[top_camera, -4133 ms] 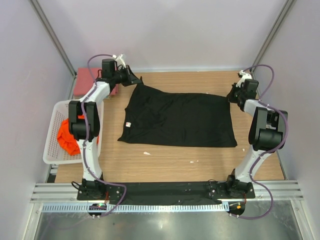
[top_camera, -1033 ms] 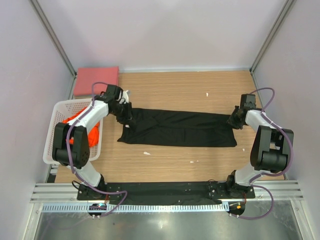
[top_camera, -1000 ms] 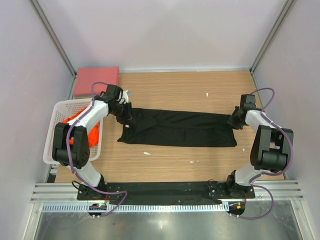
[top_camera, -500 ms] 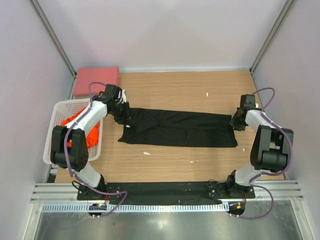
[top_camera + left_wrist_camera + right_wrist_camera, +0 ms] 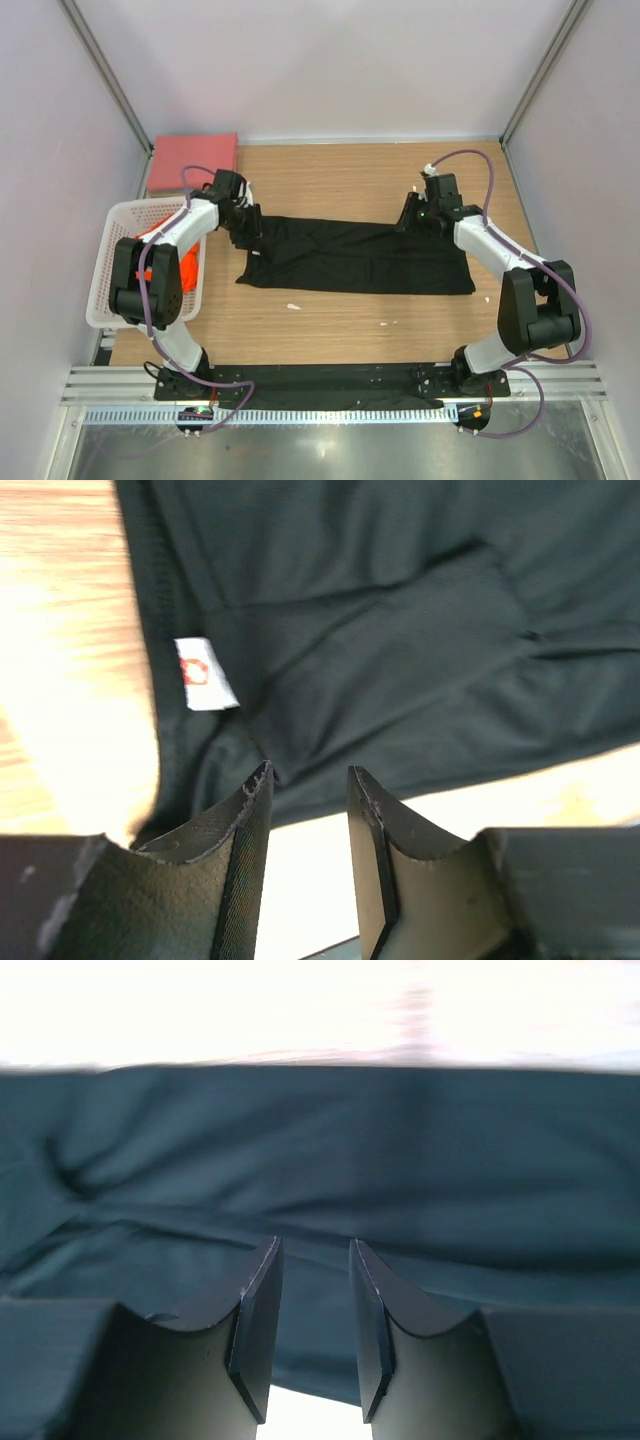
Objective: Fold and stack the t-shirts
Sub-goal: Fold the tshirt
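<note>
A black t-shirt point(image 5: 360, 258) lies folded into a long band across the middle of the table. My left gripper point(image 5: 248, 226) hovers at its left end, open, with nothing between the fingers. In the left wrist view the gripper point(image 5: 308, 775) is above the shirt's point(image 5: 400, 630) near edge, next to a white label point(image 5: 205, 673). My right gripper point(image 5: 412, 214) is over the band's far edge, right of centre, open with empty jaws. In the right wrist view the gripper point(image 5: 313, 1245) is just above the black cloth point(image 5: 350, 1160). A folded pinkish-red t-shirt point(image 5: 193, 160) lies at the back left. An orange t-shirt point(image 5: 188, 270) is bunched in the basket.
The white mesh basket point(image 5: 105, 290) stands at the table's left edge, beside my left arm. Small white scraps point(image 5: 293, 306) lie on the wood in front of the black shirt. Grey walls close in the table on three sides.
My right arm has swung from the shirt's right end to its far edge nearer the middle. Both grippers have opened wider. The left arm has moved nearer to me and lower.
</note>
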`<state>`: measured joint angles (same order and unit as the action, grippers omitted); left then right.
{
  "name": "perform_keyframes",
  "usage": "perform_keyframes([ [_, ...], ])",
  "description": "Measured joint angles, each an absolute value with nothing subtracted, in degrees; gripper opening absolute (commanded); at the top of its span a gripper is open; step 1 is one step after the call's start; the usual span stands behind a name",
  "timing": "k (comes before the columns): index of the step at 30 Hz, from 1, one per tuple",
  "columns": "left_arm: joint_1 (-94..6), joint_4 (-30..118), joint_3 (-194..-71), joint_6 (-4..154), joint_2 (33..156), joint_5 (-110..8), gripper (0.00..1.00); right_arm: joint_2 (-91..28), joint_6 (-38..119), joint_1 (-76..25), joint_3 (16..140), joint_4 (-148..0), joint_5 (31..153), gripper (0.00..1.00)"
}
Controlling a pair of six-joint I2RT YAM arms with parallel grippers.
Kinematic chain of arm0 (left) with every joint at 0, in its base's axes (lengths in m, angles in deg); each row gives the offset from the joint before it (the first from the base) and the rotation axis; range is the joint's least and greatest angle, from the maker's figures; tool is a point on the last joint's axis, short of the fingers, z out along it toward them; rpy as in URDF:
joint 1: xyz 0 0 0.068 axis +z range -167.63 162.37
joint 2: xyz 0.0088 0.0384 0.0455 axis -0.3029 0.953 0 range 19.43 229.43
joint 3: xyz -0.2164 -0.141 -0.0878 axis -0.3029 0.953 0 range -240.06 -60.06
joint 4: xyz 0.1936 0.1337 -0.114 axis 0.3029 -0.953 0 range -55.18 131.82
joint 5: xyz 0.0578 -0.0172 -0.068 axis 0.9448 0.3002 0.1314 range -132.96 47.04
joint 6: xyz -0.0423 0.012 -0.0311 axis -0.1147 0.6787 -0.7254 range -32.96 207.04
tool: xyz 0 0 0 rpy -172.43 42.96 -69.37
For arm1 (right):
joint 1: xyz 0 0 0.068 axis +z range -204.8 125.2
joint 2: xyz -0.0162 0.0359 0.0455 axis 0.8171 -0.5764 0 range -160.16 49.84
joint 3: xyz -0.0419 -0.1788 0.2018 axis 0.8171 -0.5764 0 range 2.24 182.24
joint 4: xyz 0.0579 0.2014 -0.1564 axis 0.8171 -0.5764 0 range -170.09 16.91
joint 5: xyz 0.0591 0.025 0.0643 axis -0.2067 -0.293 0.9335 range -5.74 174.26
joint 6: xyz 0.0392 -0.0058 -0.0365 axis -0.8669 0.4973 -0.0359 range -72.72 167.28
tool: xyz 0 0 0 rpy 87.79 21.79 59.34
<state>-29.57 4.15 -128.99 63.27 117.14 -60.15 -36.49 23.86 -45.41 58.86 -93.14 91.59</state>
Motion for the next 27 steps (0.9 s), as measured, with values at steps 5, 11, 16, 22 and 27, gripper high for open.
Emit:
perform_keyframes([
  [5, -29.5, 4.6, -129.1, 63.5, 120.2, -57.9, 0.40, -37.2, 22.9, -42.9, 60.1, -90.9, 94.3, 0.40],
  [11, -29.5, 6.4, -129.2, 64.6, 122.5, -58.8, 0.35, -37.4, 22.3, -42.3, 60.2, -88.7, 96.8, 0.40],
  [16, -29.9, 8.7, -129.2, 65.5, 122.5, -62.2, 0.32, -41.4, 23.2, -39.1, 61.9, -84.1, 102.4, 0.44],
  [22, -31.7, 10.3, -128.2, 65.9, 120.7, -65.3, 0.31, -54.0, 26.5, -34.5, 71.1, -81.2, 108.7, 0.52],
  [27, -33.0, 10.7, -126.3, 66.0, 118.9, -66.9, 0.30, -63.2, 29.3, -30.0, 78.9, -80.5, 112.5, 0.52],
])
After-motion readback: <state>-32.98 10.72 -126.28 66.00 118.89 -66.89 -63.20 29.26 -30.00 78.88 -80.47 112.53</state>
